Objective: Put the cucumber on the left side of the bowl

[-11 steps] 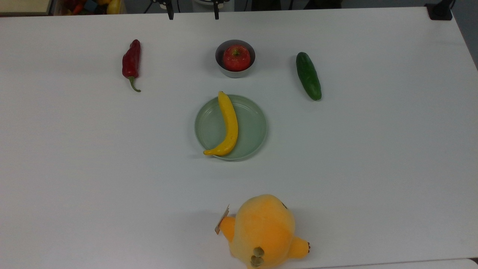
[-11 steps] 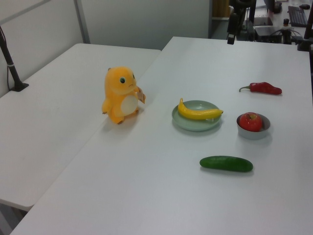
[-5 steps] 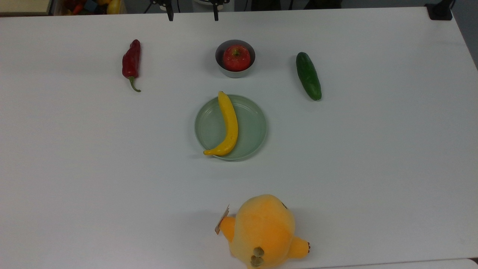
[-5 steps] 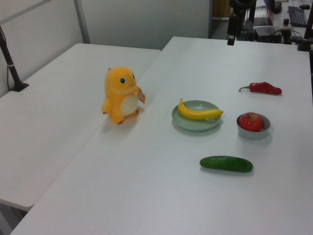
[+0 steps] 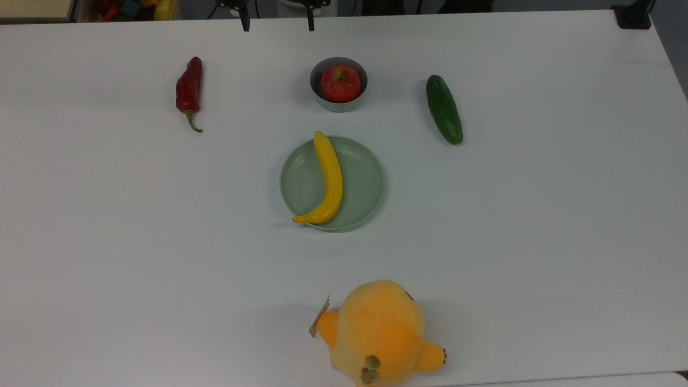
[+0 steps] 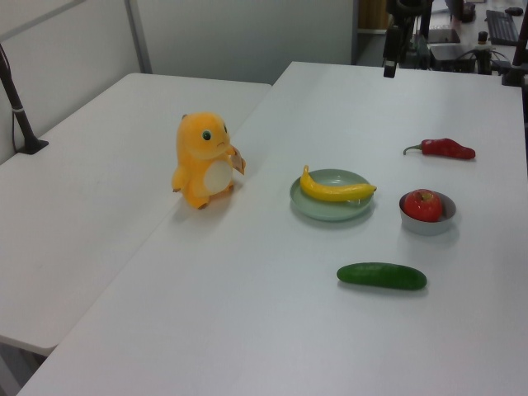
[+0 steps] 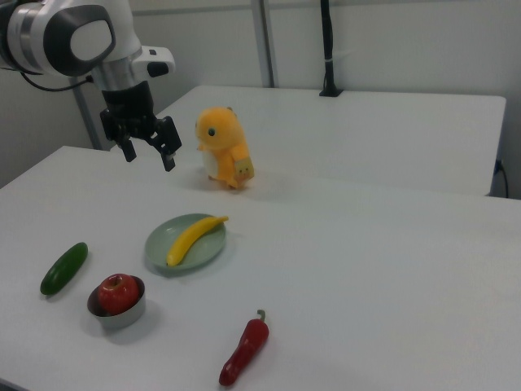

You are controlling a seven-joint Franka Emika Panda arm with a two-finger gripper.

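Observation:
The dark green cucumber point(image 5: 444, 109) lies on the white table, to the top view's right of the small grey bowl point(image 5: 338, 106), a gap apart. The bowl holds a red apple point(image 5: 340, 83). In the left view the cucumber point(image 6: 381, 275) lies nearer the camera than the bowl point(image 6: 426, 225). In the right view the cucumber point(image 7: 63, 268) lies to the bowl's point(image 7: 119, 314) left. My gripper point(image 7: 148, 155) hangs open and empty high above the table, well away from both. Its two fingertips point(image 5: 245, 24) poke in at the top view's upper edge.
A pale green plate point(image 5: 363, 183) with a yellow banana point(image 5: 329, 180) sits mid-table. A red chili pepper point(image 5: 189, 88) lies to the top view's left of the bowl. An orange plush toy point(image 5: 379, 333) stands near the top view's bottom edge.

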